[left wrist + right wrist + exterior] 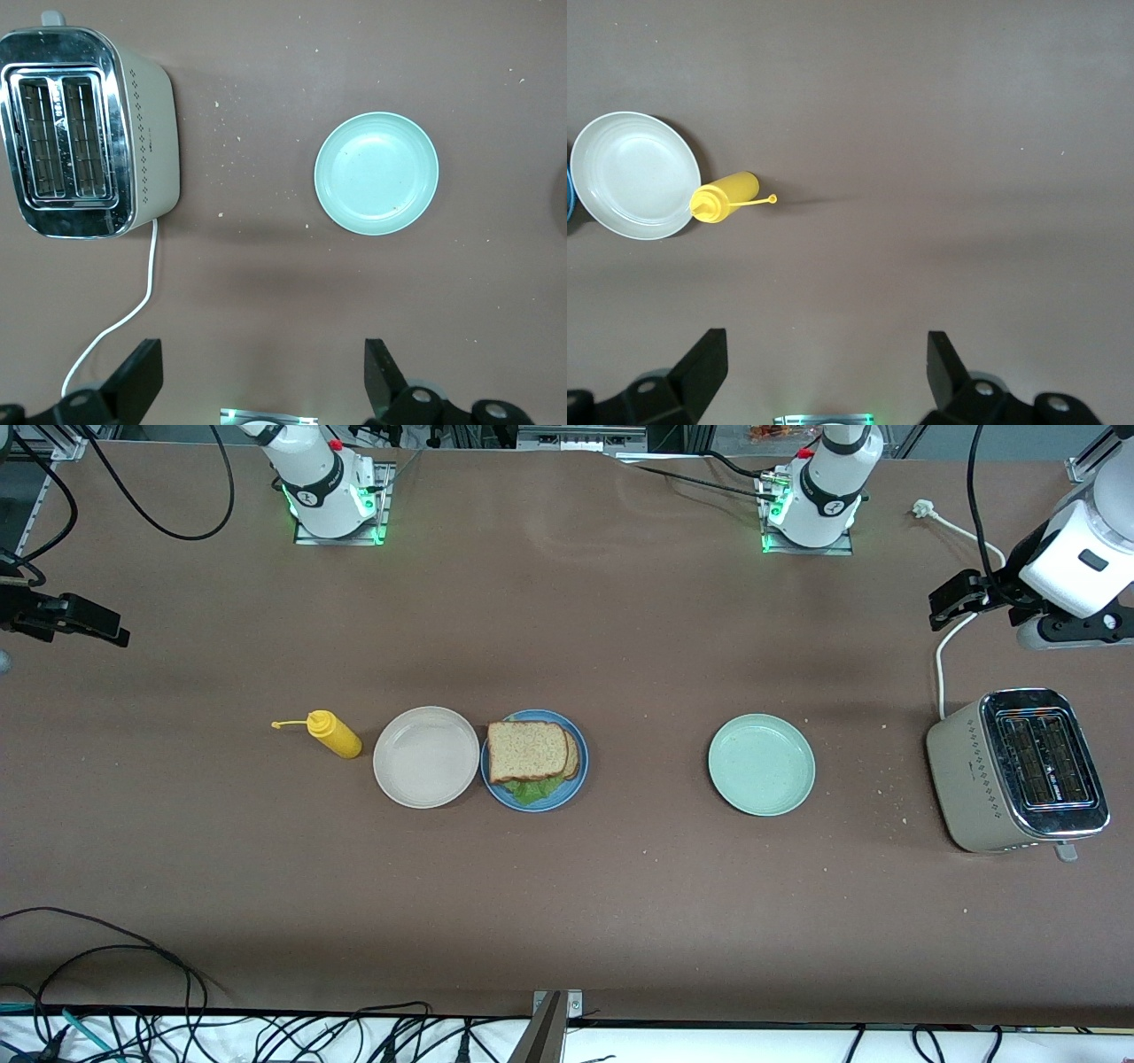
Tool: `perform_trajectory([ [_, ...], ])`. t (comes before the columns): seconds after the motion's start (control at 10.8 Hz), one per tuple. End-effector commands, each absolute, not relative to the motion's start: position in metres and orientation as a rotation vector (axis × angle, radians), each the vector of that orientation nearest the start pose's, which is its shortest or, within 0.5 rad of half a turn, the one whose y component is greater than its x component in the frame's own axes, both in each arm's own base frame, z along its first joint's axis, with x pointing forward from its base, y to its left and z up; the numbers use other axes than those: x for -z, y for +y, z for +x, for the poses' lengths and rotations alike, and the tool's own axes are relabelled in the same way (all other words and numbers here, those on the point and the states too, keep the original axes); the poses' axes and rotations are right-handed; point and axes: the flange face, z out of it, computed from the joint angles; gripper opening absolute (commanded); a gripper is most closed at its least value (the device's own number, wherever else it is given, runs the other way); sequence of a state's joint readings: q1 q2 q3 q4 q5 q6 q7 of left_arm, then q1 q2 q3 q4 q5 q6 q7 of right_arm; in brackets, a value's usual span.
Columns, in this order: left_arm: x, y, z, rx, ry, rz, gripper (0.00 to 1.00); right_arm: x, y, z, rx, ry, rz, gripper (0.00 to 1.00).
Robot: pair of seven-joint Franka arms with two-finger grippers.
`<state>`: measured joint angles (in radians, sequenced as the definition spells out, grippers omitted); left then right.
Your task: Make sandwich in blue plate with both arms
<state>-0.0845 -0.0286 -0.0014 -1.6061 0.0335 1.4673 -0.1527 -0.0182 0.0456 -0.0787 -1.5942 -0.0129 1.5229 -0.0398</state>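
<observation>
The sandwich [528, 751] lies on the blue plate [579, 772] near the table's middle: a brown speckled slice on top, a second slice's edge showing beside it, and green lettuce [534, 789] poking out on the side nearer the front camera. My left gripper [941, 607] hangs open over bare table at the left arm's end, above the toaster's cord. The left wrist view shows it [263, 372] holding nothing. My right gripper [113, 631] hangs open and empty over bare table at the right arm's end, as the right wrist view [827, 363] also shows. Both are well away from the sandwich.
An empty beige plate [426, 756] touches the blue plate on the right arm's side, with a yellow squeeze bottle [334, 734] lying beside it. Toward the left arm's end sit an empty mint-green plate [761, 764] and a toaster [1019, 771] with its white cord [941, 664]. Crumbs dot the table there.
</observation>
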Motion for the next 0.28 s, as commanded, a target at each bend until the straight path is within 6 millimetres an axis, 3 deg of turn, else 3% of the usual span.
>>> perform_trajectory([
  [0.0,-0.6246,-0.0478,0.5416,-0.173,-0.093,-3.061,1.0,-0.5889,-0.0514,0.5587,-0.183,0.104,-3.147,1.0],
  [0.19,-0.6236,-0.0433,0.5447,-0.178,-0.108,-3.07,1.0,-0.5889,-0.0514,0.5587,-0.183,0.104,-3.147,1.0],
])
